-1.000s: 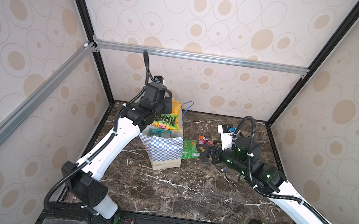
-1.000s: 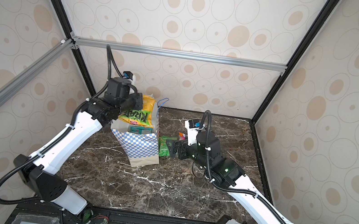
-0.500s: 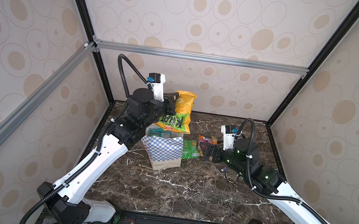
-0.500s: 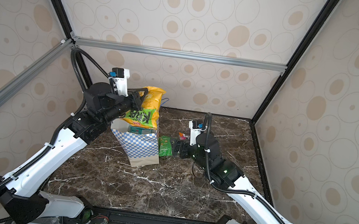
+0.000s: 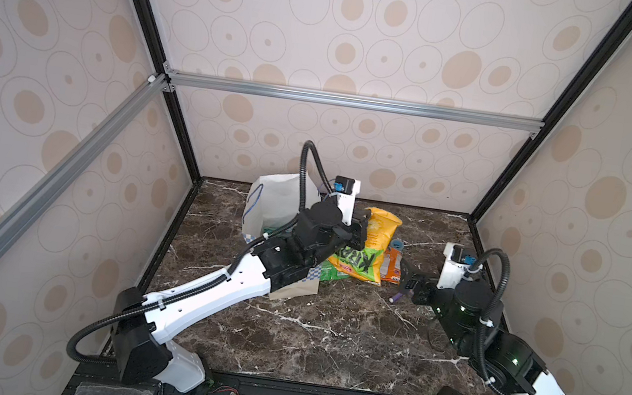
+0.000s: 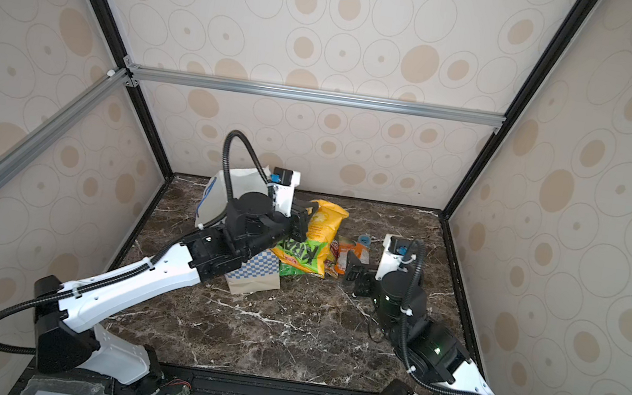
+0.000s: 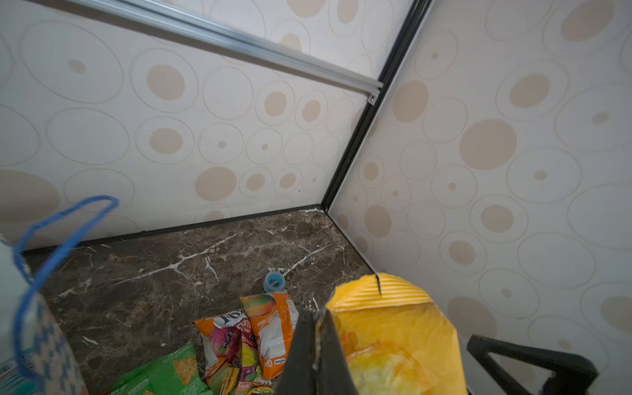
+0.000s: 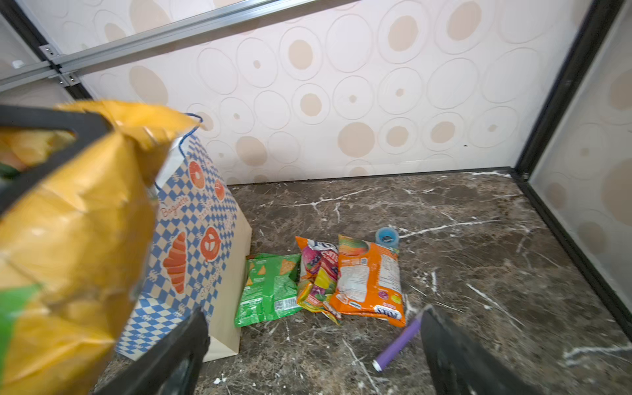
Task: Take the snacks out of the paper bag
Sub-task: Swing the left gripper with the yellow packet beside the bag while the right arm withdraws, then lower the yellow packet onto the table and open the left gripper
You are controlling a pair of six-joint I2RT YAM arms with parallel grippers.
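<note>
Pen and tape roll flank orange packet (yellow packet half-hides bag)

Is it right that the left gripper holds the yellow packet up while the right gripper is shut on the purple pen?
Not quite. The right gripper is open, not shut on the purple pen: the right wrist view shows its jaws wide apart and the pen lying on the table. The left gripper does hold the yellow packet up.

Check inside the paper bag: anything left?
In a top view a teal strip, likely a packet, shows in the mouth of the paper bag. The left arm covers the rest of the opening, so deeper contents cannot be seen.
</note>
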